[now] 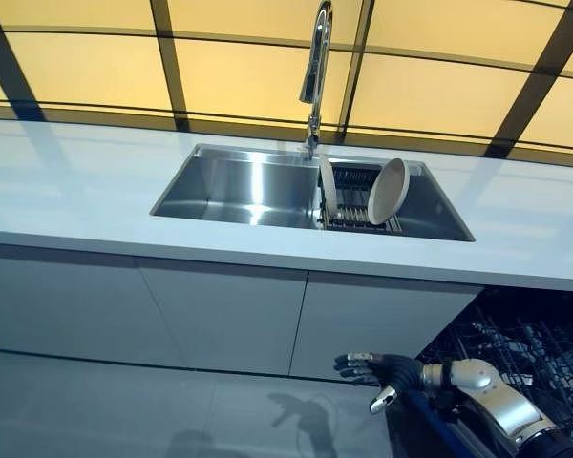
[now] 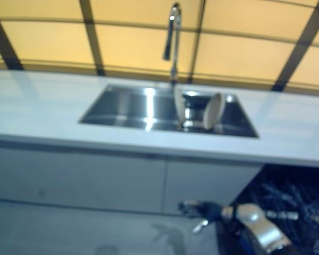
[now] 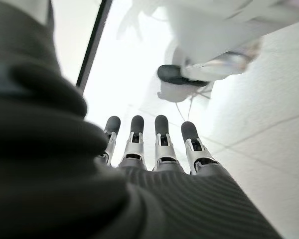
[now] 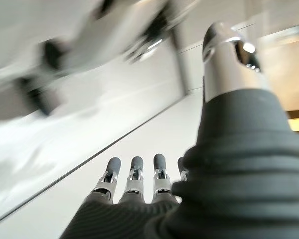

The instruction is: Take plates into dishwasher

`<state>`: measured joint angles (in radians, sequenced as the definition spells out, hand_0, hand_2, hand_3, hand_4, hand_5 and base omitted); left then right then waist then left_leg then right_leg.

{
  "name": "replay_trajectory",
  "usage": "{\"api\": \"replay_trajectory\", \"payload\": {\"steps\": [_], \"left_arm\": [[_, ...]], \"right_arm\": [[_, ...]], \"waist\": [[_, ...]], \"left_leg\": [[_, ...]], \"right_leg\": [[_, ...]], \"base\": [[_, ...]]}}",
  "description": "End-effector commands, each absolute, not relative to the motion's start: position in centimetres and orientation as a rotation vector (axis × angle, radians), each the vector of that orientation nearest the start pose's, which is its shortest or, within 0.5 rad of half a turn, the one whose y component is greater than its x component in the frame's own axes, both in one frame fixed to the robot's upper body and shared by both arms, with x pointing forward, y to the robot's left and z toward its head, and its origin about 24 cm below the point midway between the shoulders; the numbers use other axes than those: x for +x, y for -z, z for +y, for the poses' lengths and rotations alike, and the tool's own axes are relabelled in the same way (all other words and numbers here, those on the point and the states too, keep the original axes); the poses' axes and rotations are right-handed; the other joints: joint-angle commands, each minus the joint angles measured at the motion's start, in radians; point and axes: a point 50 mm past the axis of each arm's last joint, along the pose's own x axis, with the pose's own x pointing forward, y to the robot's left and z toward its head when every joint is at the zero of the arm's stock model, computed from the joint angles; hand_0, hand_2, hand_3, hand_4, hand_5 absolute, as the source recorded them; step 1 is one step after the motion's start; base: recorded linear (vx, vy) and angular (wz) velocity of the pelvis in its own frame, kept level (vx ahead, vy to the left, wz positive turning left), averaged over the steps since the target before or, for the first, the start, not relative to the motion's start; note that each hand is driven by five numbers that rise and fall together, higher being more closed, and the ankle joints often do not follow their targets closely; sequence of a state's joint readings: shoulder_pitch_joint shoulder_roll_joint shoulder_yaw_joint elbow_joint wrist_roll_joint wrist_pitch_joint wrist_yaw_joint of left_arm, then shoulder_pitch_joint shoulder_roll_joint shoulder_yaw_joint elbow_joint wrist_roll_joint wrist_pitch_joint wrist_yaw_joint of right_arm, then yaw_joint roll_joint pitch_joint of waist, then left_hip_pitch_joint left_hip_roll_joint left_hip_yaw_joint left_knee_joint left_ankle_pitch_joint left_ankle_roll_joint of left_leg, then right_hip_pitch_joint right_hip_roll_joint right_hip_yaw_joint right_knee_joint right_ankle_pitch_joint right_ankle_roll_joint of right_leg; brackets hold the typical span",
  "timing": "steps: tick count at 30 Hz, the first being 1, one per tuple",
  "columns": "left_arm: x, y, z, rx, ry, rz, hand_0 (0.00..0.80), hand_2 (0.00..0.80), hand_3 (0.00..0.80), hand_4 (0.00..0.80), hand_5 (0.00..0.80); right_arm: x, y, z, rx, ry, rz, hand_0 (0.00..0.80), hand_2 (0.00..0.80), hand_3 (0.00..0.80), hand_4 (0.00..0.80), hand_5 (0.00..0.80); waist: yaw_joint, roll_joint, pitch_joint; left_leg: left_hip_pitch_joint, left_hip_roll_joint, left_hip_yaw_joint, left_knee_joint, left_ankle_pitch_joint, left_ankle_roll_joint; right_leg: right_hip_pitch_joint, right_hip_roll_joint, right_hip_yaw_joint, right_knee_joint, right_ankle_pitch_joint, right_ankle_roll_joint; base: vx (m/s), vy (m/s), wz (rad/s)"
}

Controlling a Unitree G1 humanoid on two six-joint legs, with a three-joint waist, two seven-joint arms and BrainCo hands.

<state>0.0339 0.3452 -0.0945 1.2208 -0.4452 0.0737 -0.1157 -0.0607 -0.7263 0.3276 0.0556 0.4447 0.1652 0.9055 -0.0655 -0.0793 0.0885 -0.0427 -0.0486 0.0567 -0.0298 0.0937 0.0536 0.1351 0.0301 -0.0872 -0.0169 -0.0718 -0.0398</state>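
1. While your right hand hangs low with fingers relaxed and empty beside the open dishwasher rack, nothing is loaded.
2. Your left hand shows straight, empty fingers above the floor.
3. Farther off, two plates stand on edge in the sink's drainer, easy to grip by the rim.

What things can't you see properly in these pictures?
- Dishwasher rack: cut off by the right and bottom edges of the left eye view, so whether plates are inside cannot be told.
- Sink rack: partly hidden behind the two plates standing in it.
- Left hand: shows clearly only in its wrist view, fingers straight; where it hangs is unclear.
- Right hand: open and empty below the counter; blurred in the right eye view.
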Motion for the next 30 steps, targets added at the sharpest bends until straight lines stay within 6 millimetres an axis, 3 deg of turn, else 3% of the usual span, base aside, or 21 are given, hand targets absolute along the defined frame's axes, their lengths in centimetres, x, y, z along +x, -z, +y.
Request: {"api": "replay_trajectory", "payload": {"steps": [1,8,13,19,25,28,29,30], "left_arm": [[6.5,15.4,27.9,-0.076,-0.303,1.277,0.000,0.000,0.000,0.000,0.000],[5.3,15.9,26.7,-0.078,-0.259,1.311,0.000,0.000,0.000,0.000,0.000],[5.4,16.1,26.2,-0.078,-0.248,1.313,0.000,0.000,0.000,0.000,0.000],[5.3,16.1,26.2,-0.066,-0.255,1.322,0.000,0.000,0.000,0.000,0.000],[5.3,16.2,26.2,-0.078,-0.278,1.319,0.000,0.000,0.000,0.000,0.000],[5.6,16.1,26.2,-0.079,-0.266,1.321,0.000,0.000,0.000,0.000,0.000],[5.8,16.0,26.3,-0.069,-0.254,1.320,0.000,0.000,0.000,0.000,0.000],[6.4,15.9,26.5,-0.048,-0.229,1.319,0.000,0.000,0.000,0.000,0.000]], "right_arm": [[25.1,-7.2,-19.0,0.047,-1.099,0.234,0.000,0.000,0.000,0.000,0.000],[28.5,-14.5,-20.0,0.321,-0.940,-0.094,0.000,0.000,0.000,0.000,0.000],[30.7,-18.5,-22.2,0.525,-0.749,-0.337,0.000,0.000,0.000,0.000,0.000],[31.8,-23.1,-25.9,0.567,-0.559,-0.491,0.000,0.000,0.000,0.000,0.000],[32.7,-25.6,-30.5,0.565,-0.217,-0.530,0.000,0.000,0.000,0.000,0.000],[33.1,-25.6,-32.0,0.548,-0.028,-0.511,0.000,0.000,0.000,0.000,0.000],[33.1,-25.7,-32.3,0.530,0.027,-0.512,0.000,0.000,0.000,0.000,0.000],[32.9,-25.8,-32.9,0.522,0.143,-0.506,0.000,0.000,0.000,0.000,0.000]], "waist": [[0.020,0.016,-0.073],[0.023,0.017,-0.097],[0.026,0.018,-0.109],[0.031,0.015,-0.124],[0.049,0.018,-0.120],[0.058,0.025,-0.115],[0.057,0.029,-0.110],[0.046,0.046,-0.093]], "left_leg": [[0.070,0.030,0.019,-0.013,-0.098,-0.014],[0.084,0.036,0.039,-0.020,-0.116,-0.016],[0.098,0.041,0.050,-0.015,-0.139,-0.012],[0.096,0.038,0.043,0.010,-0.162,-0.012],[0.096,0.025,0.033,0.059,-0.199,-0.005],[0.090,0.014,0.015,0.075,-0.209,0.011],[0.088,0.006,0.003,0.079,-0.208,0.023],[0.093,0.002,-0.001,0.069,-0.202,0.035]], "right_leg": [[-0.098,-0.051,0.007,0.084,0.008,0.085],[-0.072,-0.052,0.017,0.061,0.002,0.091],[-0.056,-0.054,0.024,0.060,-0.011,0.094],[-0.052,-0.056,0.029,0.059,-0.013,0.094],[-0.045,-0.071,0.028,0.042,0.002,0.099],[-0.046,-0.078,0.029,0.097,-0.025,0.102],[-0.072,-0.088,0.026,0.184,0.000,0.111],[-0.161,-0.107,0.031,0.365,0.064,0.111]], "base": [[0.044,-0.006,0.02],[0.040,0.006,-0.01],[0.056,0.016,-0.05],[0.077,0.014,-0.03],[0.108,0.037,-0.02],[0.144,0.077,-0.09],[0.145,0.142,-0.07],[0.091,0.136,-0.08]]}}
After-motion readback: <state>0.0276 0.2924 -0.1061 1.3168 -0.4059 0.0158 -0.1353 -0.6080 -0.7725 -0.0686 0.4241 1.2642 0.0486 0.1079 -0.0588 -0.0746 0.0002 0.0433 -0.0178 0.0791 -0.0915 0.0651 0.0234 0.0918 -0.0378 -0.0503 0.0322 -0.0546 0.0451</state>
